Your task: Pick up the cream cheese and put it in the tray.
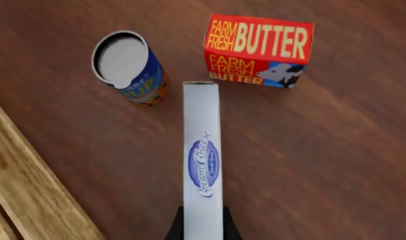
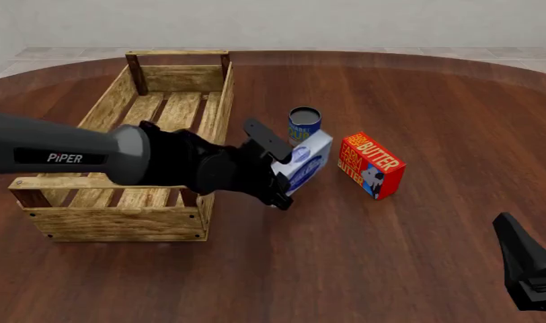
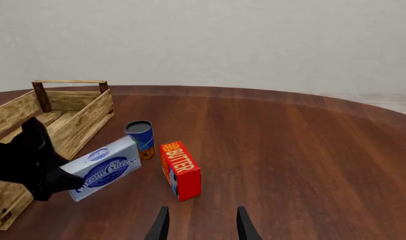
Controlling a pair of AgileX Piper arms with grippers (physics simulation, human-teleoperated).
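The cream cheese (image 2: 309,159) is a pale box with a blue oval logo. My left gripper (image 2: 275,169) is shut on one end of it and holds it tilted just above the table, between the tray and the can. In the left wrist view the cream cheese (image 1: 203,155) runs straight out from the left gripper (image 1: 203,231). The right wrist view shows the cream cheese (image 3: 106,169) right of the tray (image 3: 76,122). The light-wood slatted tray (image 2: 214,108) stands to the left. My right gripper (image 3: 201,227) is open and holds nothing, low at the near right (image 2: 528,269).
A blue-yellow can (image 2: 304,124) stands just behind the held box. A red-orange BUTTER box (image 2: 372,165) stands to its right. Both show beyond the box in the left wrist view, the can (image 1: 129,67) and the butter (image 1: 256,50). The tray's wooden rim (image 1: 23,170) lies beside the gripper.
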